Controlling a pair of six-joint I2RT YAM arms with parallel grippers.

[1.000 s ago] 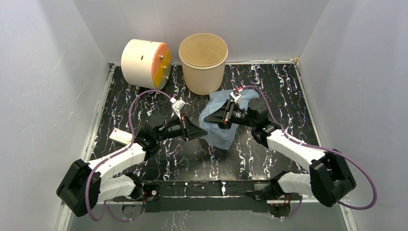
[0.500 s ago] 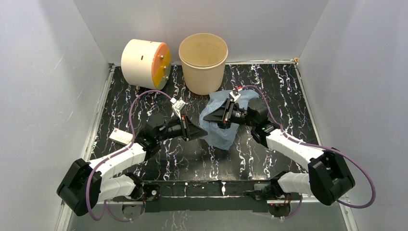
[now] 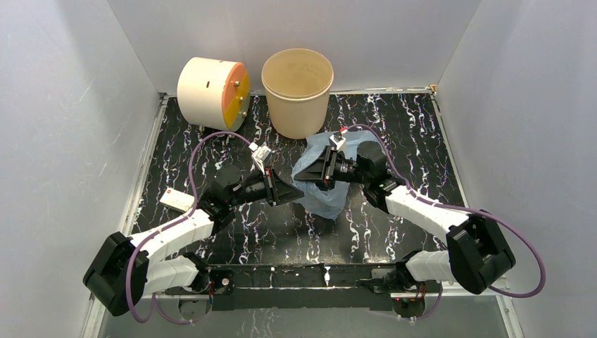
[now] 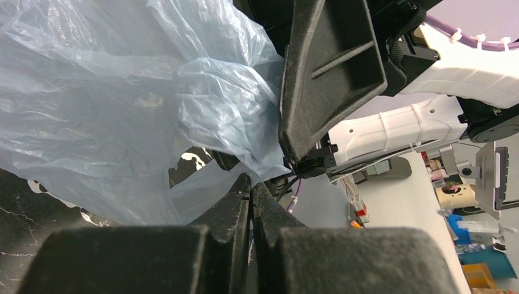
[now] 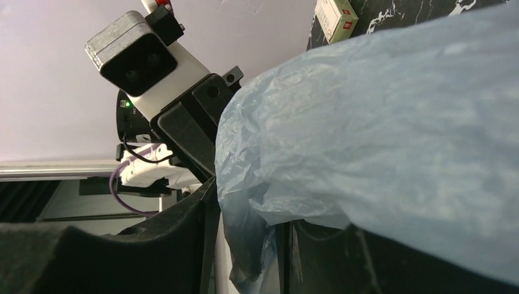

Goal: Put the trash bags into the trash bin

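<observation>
The pale blue trash bag hangs crumpled above the black marbled table, in front of the tan trash bin that stands upright at the back. My left gripper comes in from the left. Its jaws are pressed together at the tips, pinching a thin edge of the bag film. My right gripper faces it from the right, open, and a fold of the bag hangs loosely between its fingers. The two grippers' tips are close together.
A cream drum with an orange face lies on its side at the back left, beside the bin. A small white card box sits at the table's left edge and also shows as the box. Grey walls close in three sides.
The right gripper has moved slightly left toward the left gripper and its jaws have widened. The left arm and the bin have not moved.
</observation>
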